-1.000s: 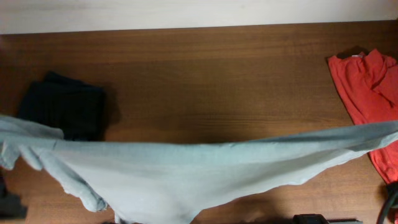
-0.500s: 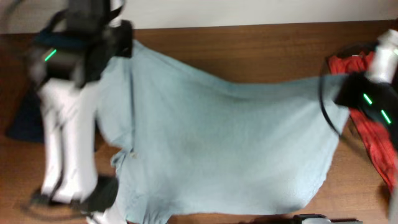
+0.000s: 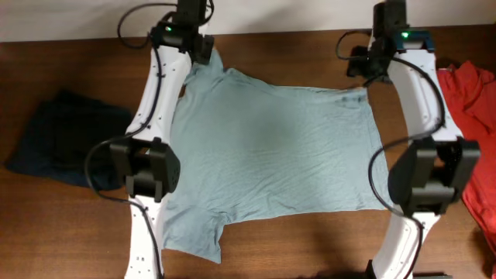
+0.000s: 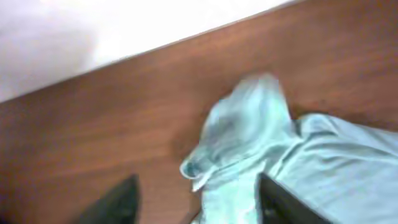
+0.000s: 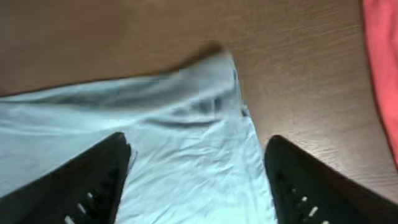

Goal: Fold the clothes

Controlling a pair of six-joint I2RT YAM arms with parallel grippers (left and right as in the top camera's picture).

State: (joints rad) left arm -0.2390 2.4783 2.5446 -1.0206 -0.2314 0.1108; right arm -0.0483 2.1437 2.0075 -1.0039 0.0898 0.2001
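On the brown desk the pale blue-green clothes lie spread out flat. At their far corners the left claw and the right claw both hang wide open, holding nothing.

You're looking down on a brown wooden table, its grain running from 9 o'clock to 3 o'clock across the whole view. Beyond its 12 o'clock edge lies a pale off-white strip; you can't tell whether it is wall or floor. The light is even, and shadows on the wood are soft.
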